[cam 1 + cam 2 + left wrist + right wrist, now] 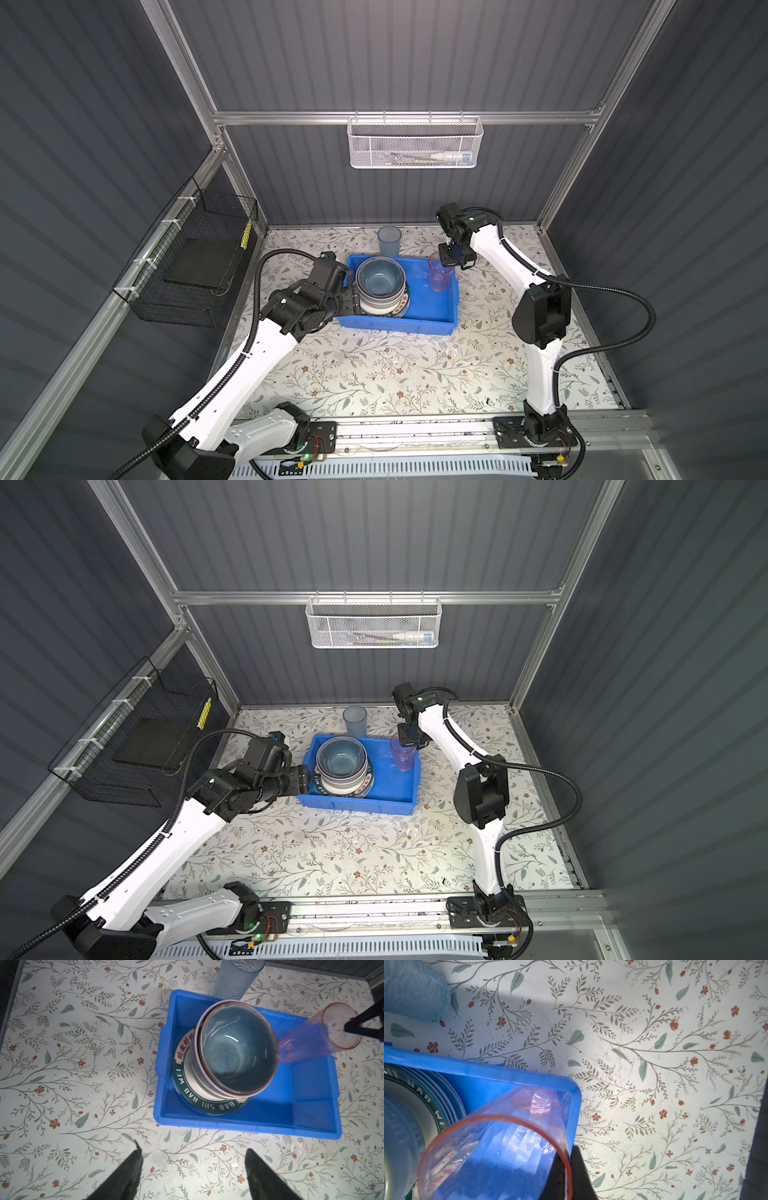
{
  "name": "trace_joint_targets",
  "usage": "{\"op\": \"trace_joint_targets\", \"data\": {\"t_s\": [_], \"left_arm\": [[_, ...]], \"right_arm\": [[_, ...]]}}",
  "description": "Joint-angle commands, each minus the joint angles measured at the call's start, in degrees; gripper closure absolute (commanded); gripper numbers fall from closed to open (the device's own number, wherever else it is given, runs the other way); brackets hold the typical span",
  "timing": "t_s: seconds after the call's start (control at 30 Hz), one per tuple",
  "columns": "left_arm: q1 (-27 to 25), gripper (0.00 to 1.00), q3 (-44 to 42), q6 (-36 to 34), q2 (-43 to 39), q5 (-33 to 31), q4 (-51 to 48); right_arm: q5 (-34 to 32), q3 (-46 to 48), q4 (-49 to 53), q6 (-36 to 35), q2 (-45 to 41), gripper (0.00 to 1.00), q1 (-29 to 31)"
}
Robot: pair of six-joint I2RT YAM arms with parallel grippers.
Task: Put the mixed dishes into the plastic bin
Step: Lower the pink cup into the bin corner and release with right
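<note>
Floral table (374, 374): carries all items.

Blue plastic bin (428, 305): sits at the far middle of the table.

Dish stack: occupies the left half of the bin. The lettered plate (193, 1098) lies on top of other plates, with nested bowls on it, the dark-blue bowl (380, 279) uppermost.

Blue tumbler (389, 241): upright on the table, just beyond the bin's far wall.

Pink tumbler (439, 274): upright in the bin's far right corner. Cannot tell whether its base touches the floor.

Right gripper (445, 261): pinched narrow on the pink tumbler's rim.

Left gripper (192, 1152): jaws wide, empty, at the bin's left side.
</note>
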State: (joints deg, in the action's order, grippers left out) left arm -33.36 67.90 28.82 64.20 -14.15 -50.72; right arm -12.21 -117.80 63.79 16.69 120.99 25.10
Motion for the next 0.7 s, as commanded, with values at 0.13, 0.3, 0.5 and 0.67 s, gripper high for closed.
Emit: {"op": "trace_joint_targets", "data": {"t_s": [0.13, 0.3, 0.5, 0.67], "left_arm": [[0.49, 0.21, -3.18, 1.49, -1.33, 0.08, 0.35], [0.49, 0.21, -4.14, 2.10, -2.20, 0.27, -0.69], [0.56, 0.20, -5.31, 1.86, -3.25, 0.14, -1.18], [0.58, 0.20, -5.80, 2.14, -3.27, -0.55, -1.31]], "right_arm": [[-2.26, -2.26, 0.84, -0.86, 1.42, 1.00, -0.64], [-2.08, -2.35, 1.15, -0.87, 2.12, 0.99, -1.01], [-1.38, -2.17, 0.93, -0.38, 2.30, 0.91, -1.28], [-1.05, -2.26, 0.95, -0.38, 1.82, 0.83, -1.38]]}}
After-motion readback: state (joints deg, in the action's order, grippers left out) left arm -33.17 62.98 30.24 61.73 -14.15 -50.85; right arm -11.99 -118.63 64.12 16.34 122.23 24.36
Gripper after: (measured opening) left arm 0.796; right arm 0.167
